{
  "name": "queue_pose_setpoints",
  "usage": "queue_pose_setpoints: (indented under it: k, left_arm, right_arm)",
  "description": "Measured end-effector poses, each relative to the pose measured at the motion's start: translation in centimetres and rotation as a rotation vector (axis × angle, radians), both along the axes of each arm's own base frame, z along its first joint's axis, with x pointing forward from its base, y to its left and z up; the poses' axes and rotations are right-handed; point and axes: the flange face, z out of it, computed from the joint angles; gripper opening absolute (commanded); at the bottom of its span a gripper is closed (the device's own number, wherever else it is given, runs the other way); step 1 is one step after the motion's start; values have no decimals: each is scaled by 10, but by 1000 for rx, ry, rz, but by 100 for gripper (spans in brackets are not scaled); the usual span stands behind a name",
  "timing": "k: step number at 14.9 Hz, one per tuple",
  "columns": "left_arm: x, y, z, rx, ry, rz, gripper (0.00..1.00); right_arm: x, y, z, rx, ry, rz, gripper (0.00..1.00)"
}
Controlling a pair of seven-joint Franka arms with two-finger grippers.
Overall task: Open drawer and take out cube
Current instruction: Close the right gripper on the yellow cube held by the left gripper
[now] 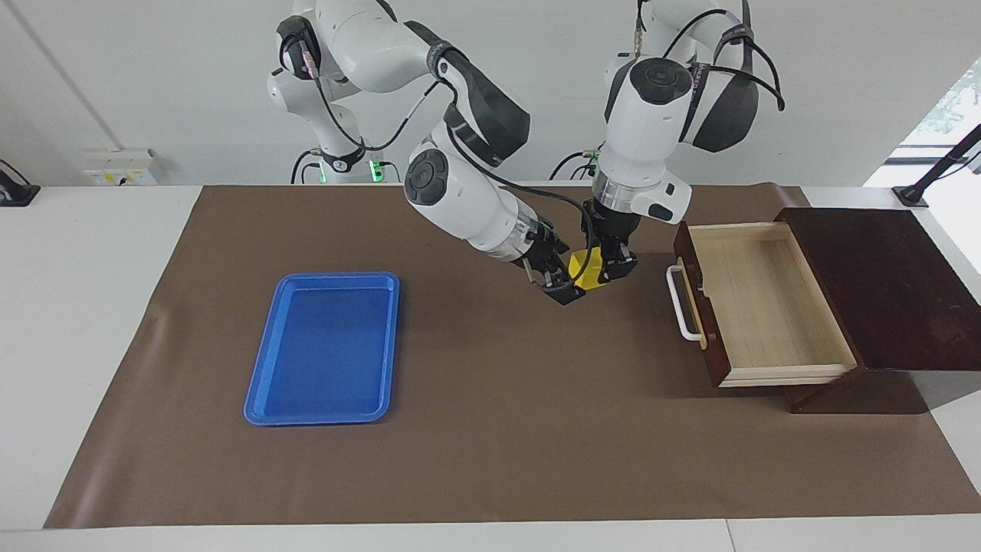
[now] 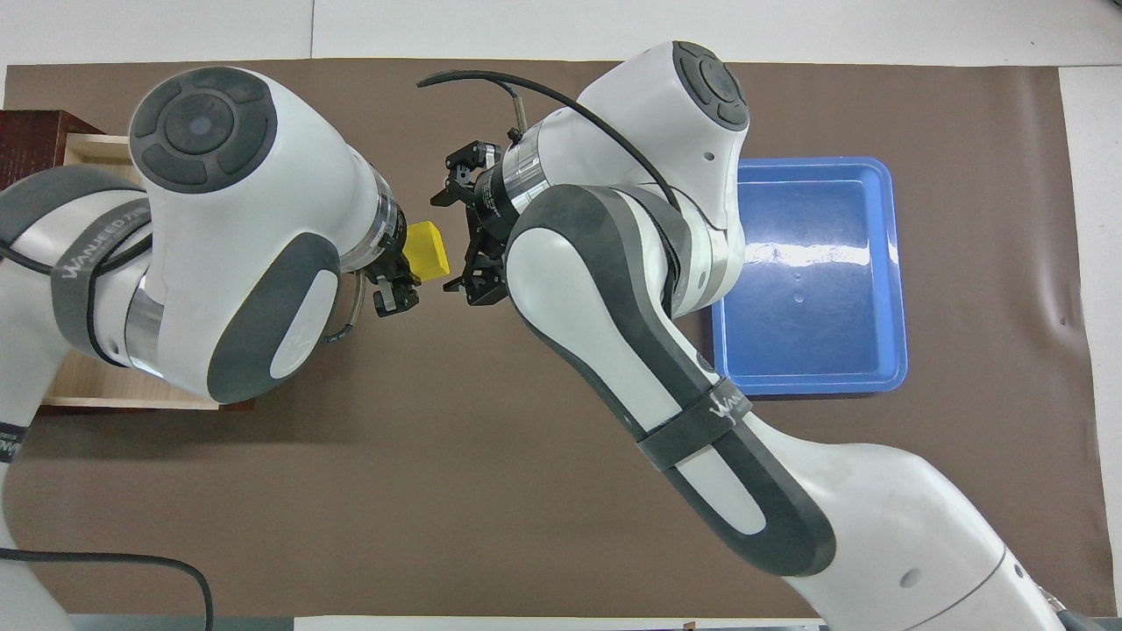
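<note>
Now left gripper (image 1: 605, 270) pinches cube (image 1: 585, 269) – right gripper (image 1: 558, 285) spread alongside, drawer (image 1: 766, 303) open.

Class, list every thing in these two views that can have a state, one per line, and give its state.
drawer: pulled open, nothing inside
cube: held in the air over the mat
left gripper: shut on the cube
right gripper: open, right beside the cube
blue tray: flat on the mat, nothing in it
</note>
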Motion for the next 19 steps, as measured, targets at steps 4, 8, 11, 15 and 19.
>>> queue_pose_setpoints:
  k: [4,8,11,15,19]
  left_arm:
    - [0,0,0,0,1,0,0]
    - [0,0,-1,1,1,1,0]
    - [0,0,-1,0,1,2,0]
    - [0,0,-1,0,1,2,0]
    - [2,1,-1,-2,-5,5,0]
  right_arm:
    - [4,1,6,-9,-29,5,100]
    - [3,6,8,-22,-45,19,100]
    - [-1,18,-1,-28,-38,36,100]
    - [-2,21,1,-26,-44,40,77]
    - [-2,21,1,-42,-48,51,15]
